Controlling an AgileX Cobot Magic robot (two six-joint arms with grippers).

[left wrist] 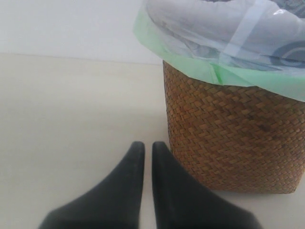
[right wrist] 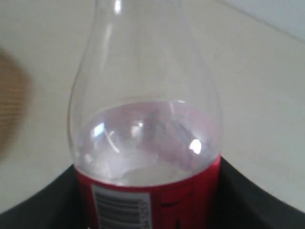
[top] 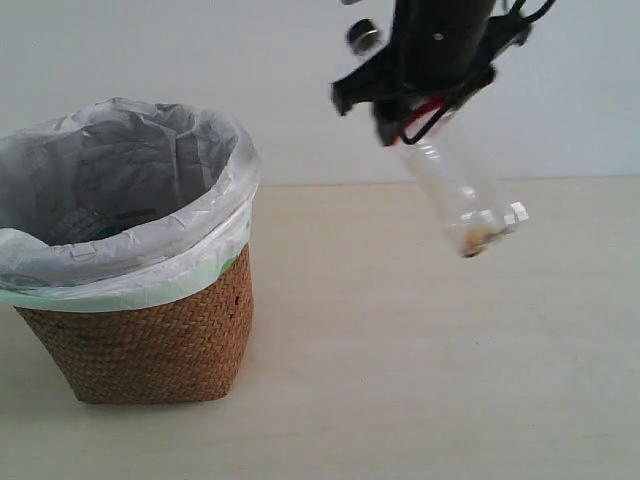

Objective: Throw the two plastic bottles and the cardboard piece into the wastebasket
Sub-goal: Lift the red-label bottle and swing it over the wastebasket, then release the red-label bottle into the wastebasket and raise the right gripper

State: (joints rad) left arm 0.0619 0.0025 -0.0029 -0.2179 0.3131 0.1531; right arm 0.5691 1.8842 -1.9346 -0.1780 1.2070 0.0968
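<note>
My right gripper (top: 420, 118) hangs high above the table, right of the wastebasket (top: 140, 340), and is shut on the slim clear bottle (top: 455, 180) at its red label. The bottle slants down and to the right, base end lowest. In the right wrist view the bottle (right wrist: 143, 109) fills the frame between the dark fingers (right wrist: 248, 195) of the right gripper (right wrist: 147, 202). The left gripper (left wrist: 148, 148) sits low over the table beside the wicker wastebasket (left wrist: 228, 133), shut on nothing. The green-capped bottle and the cardboard piece are not plainly in view.
The white bag (top: 130, 190) folds over the basket rim, and a dark greenish shape (top: 105, 232) that I cannot identify shows inside it. The pale table (top: 420, 380) stretches to the right of the basket. A plain wall stands behind.
</note>
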